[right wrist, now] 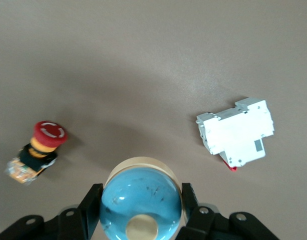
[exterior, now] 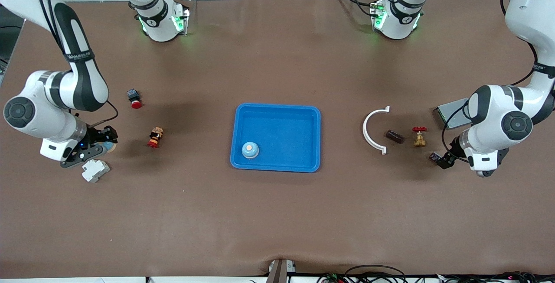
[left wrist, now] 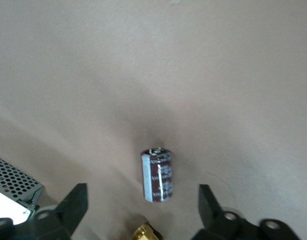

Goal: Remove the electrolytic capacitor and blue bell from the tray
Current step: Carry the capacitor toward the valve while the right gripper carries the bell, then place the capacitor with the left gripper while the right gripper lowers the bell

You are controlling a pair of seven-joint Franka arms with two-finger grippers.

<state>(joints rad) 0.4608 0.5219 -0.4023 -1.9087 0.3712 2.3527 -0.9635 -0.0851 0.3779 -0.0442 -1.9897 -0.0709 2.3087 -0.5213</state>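
The left gripper [left wrist: 142, 212] jaws are spread wide, with nothing between them; the electrolytic capacitor [left wrist: 158, 174] lies on the table [exterior: 277, 213] beneath, just past the brass valve, on the side away from the white curved clip [exterior: 372, 130]. The right gripper [right wrist: 141, 210] jaws are closed on a blue bell [right wrist: 141, 200], held well above the table at the right arm's end, beside the white breaker [right wrist: 236, 131]. Release of this bell is judged to be the step in hand. A second bell [exterior: 250, 149] is seen resting in the tray [exterior: 277, 114]. The surface is plain brown matting; the grey metal box [exterior: 451, 114] lies near the left arm.
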